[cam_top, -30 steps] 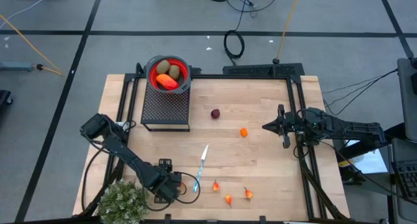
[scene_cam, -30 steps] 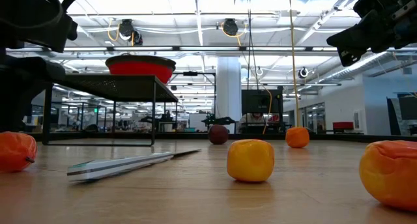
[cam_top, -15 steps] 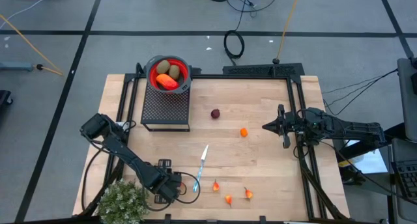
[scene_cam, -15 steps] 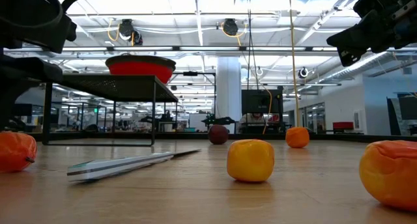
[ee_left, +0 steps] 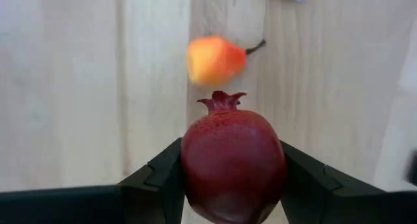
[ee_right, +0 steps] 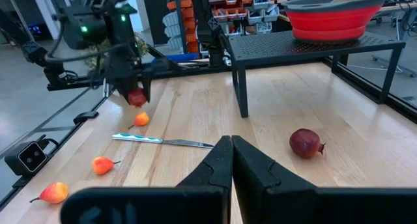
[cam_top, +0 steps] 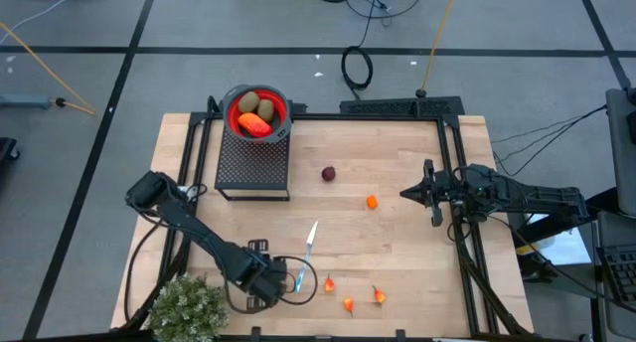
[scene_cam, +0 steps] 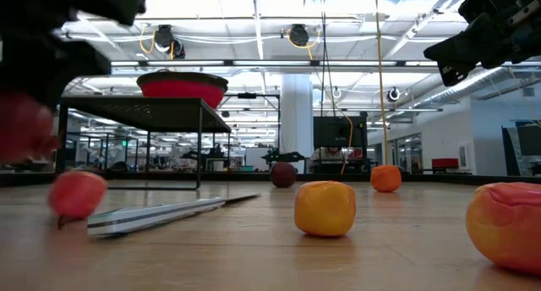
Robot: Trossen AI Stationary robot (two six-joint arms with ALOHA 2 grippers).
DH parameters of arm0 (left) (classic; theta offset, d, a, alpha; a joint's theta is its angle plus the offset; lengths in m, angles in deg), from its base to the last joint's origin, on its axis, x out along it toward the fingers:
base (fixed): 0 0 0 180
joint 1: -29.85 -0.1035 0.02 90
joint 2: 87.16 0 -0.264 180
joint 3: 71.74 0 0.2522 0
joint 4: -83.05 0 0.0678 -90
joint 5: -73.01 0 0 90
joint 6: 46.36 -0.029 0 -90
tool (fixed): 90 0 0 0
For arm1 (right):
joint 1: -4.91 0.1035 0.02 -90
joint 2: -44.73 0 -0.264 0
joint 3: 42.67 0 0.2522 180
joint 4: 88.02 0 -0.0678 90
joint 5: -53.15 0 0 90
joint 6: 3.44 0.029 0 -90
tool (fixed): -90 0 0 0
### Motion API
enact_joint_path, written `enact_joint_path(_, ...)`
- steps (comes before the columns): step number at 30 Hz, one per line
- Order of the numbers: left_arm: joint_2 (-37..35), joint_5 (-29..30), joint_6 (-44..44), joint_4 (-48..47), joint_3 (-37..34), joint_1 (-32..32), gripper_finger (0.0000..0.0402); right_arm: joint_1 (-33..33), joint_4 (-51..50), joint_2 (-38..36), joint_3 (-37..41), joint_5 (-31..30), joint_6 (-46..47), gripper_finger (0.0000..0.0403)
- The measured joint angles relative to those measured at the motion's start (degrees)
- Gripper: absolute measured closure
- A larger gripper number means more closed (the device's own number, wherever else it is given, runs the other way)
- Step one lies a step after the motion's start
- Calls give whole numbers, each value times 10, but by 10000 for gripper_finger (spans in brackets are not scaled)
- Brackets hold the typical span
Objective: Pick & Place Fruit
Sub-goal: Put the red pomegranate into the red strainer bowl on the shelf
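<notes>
Now we hold a dark-red pomegranate (ee_left: 232,164) firmly between the left gripper (cam_top: 270,279) jaws, just beside the knife (cam_top: 306,254), so we should lift it straight up before carrying it toward the red bowl (cam_top: 256,111) on the rack.

Knife (cam_top: 307,253) beside left claw (cam_top: 270,279)

Bright overhead light, soft shadows, near-foreground motion blur

Overhead straight down, low level – wrists close; all share table (cam_top: 397,243).
</notes>
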Motion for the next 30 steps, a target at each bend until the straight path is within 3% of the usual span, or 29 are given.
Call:
enact_joint_path(8, 0, 13, -27, -157, 136, -13, 213, 0, 0, 0, 0, 0, 0, 403)
enact_joint_path(12, 0, 48, -27, -206, 201, -17, 213, 0, 0, 0, 0, 0, 0, 403)
enact_joint_path(21, 0, 156, -20, -216, 315, -30, 216, 0, 0, 0, 0, 0, 0, 403)
enact_joint_path(30, -1, 223, -64, -202, 375, -34, 212, 0, 0, 0, 0, 0, 0, 403)
